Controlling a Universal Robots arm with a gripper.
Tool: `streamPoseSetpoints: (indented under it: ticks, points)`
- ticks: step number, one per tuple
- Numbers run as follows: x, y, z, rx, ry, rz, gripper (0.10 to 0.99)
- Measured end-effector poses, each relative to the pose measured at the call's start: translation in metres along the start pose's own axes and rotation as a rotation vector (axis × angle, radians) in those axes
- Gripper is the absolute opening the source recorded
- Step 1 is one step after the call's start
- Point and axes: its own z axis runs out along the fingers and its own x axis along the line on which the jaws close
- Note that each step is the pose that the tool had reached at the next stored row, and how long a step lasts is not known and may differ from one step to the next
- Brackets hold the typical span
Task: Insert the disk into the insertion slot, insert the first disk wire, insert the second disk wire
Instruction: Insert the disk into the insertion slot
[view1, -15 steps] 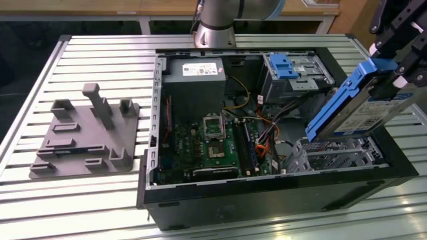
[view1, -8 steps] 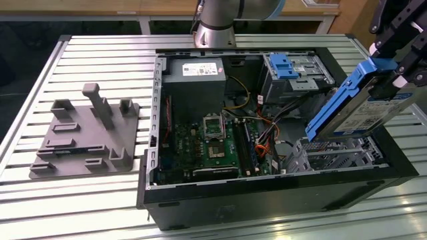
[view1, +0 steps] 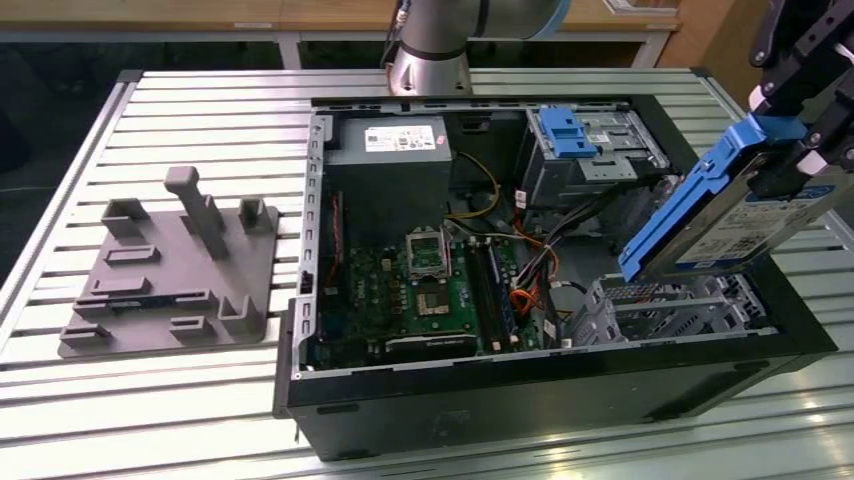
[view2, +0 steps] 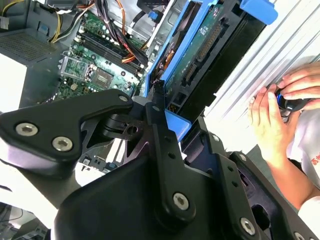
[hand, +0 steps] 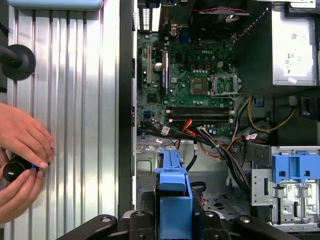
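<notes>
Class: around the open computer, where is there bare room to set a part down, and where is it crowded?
Free: slatted table between the grey fixture and its far edge, and the near strip before fixture and computer case. Crowded: cables inside the case; the end effector holds the disk over the insertion slot.

Gripper up at exterior view's right, w/ jaws clamped on disk (view1: 727, 225).

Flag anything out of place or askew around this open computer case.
The disk hangs about upright in the jaws, its lower edge over the insertion slot, not seated. A person's hands are over the table right beside the case, holding a small black object. Nothing looks damaged.
</notes>
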Motion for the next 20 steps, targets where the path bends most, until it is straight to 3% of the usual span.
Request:
streamPoseSetpoints:
  ticks: [7,20]
  points:
    - [-0.0009,-0.002,0.0006,0.0,0.0,0.0,0.365]
    - [-0.0118,-0.002,0.0046,0.0,0.0,0.0,0.365]
